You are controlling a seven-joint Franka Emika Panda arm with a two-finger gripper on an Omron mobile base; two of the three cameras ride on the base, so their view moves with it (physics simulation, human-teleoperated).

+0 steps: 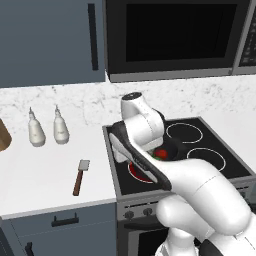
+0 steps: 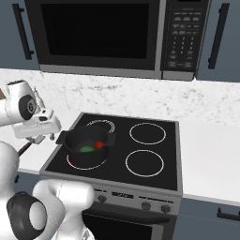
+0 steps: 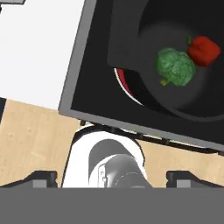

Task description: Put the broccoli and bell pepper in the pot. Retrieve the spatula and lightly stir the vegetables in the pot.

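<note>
The pot (image 2: pixel 86 146) sits on the front left burner of the stove (image 2: pixel 154 180), over a glowing red ring. Inside it the broccoli (image 3: pixel 175 66) and the bell pepper (image 3: pixel 204 49) lie side by side, just touching. The spatula (image 1: pixel 80 176) lies flat on the white desk (image 1: pixel 40 175) left of the stove, blade pointing away, well apart from the pot. Two white squeeze bottles (image 1: pixel 47 129) stand farther back on the desk. The tool (image 3: pixel 111 176) is spread wide and grasps nothing, hanging above the stove's front left corner.
</note>
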